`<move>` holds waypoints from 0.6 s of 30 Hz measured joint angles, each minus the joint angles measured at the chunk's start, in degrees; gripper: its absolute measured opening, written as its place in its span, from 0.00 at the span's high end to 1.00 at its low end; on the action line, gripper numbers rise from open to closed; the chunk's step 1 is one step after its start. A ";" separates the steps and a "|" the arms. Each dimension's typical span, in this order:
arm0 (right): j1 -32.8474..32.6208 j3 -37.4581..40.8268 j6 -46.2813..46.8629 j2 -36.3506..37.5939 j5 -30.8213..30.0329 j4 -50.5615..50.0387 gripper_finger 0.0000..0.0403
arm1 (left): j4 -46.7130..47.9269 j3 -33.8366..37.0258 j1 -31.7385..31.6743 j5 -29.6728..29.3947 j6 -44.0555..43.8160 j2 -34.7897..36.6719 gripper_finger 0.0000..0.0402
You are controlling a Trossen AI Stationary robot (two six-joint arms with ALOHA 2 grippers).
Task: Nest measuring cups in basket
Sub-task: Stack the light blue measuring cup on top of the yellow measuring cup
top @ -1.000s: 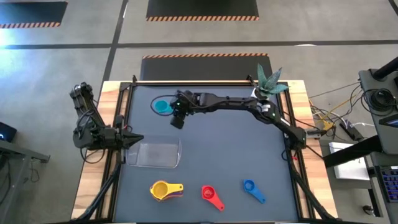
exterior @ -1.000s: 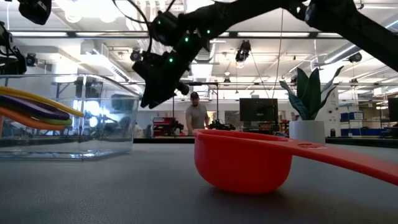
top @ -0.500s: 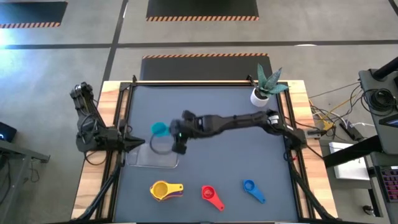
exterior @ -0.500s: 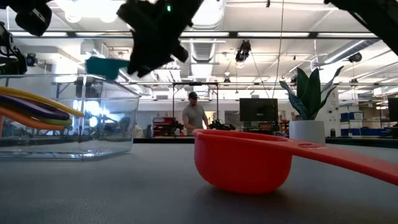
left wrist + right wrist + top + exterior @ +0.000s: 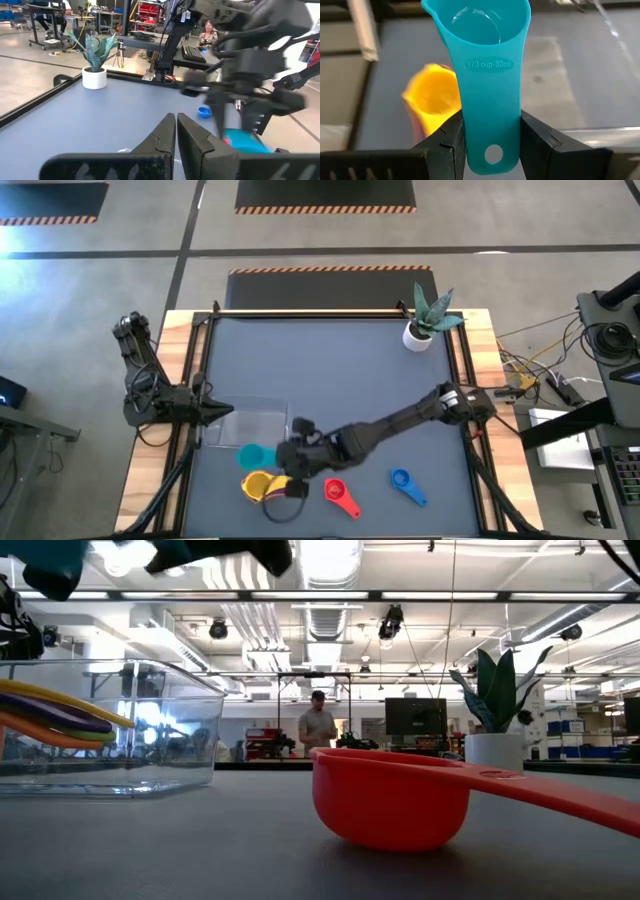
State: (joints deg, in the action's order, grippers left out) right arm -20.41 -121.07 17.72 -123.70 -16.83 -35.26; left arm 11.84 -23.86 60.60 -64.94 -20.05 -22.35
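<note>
My right gripper (image 5: 283, 464) reaches from the right to the table's near left part and is shut on the cyan measuring cup (image 5: 255, 456), above the table. Just nearer lies a nested stack with the yellow cup (image 5: 259, 485) on top and purple showing beneath. The red cup (image 5: 339, 492) and blue cup (image 5: 404, 483) rest bowl-up on the mat to its right. The clear basket (image 5: 246, 426) sits beyond the cyan cup. My left gripper (image 5: 176, 131) is shut at the basket's left edge; I cannot tell whether it touches the basket. My right gripper (image 5: 492, 127) pinches the cyan cup's flat handle (image 5: 492, 117) by its two side edges, near the free end with the hole. The fingers (image 5: 449, 137) come from the table's right, along the handle. The cup is lifted clear, opening up, bowl (image 5: 475, 22) pointing away from the gripper.
A white pot with a spiky plant (image 5: 424, 321) stands at the far right corner. Black rails run along the table's left and right sides. Open mat (image 5: 340, 380) spreads across the middle and far part. A person (image 5: 317, 727) stands far off in the room.
My right gripper has lifted the cyan cup off the far left part of the mat. It has carried the cup toward the near edge, over the basket, to a spot beside the yellow stack. The arm has swung with it.
</note>
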 joint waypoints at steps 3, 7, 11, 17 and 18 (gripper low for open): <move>-2.25 1.79 0.59 0.00 -0.34 4.73 0.69 | 0.00 0.00 0.00 -0.09 0.00 -0.06 1.00; -3.89 4.91 0.81 -0.11 -0.28 9.72 0.70 | -0.02 0.00 0.00 -0.14 -0.02 -0.06 1.00; -3.91 8.96 2.80 -0.12 -2.19 10.65 0.69 | -0.02 0.00 0.00 -0.16 -0.49 -0.13 1.00; -3.95 15.88 2.59 -0.15 -1.55 18.35 0.69 | -0.04 0.00 0.00 -0.21 -0.63 -1.09 1.00; -3.95 16.82 2.18 -0.15 -0.39 20.14 0.69 | -0.04 0.00 0.00 -0.25 -0.63 -1.28 1.00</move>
State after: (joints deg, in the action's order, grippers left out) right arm -24.36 -104.25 19.90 -123.85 -17.23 -15.12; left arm 11.79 -23.86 60.60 -65.19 -20.69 -23.63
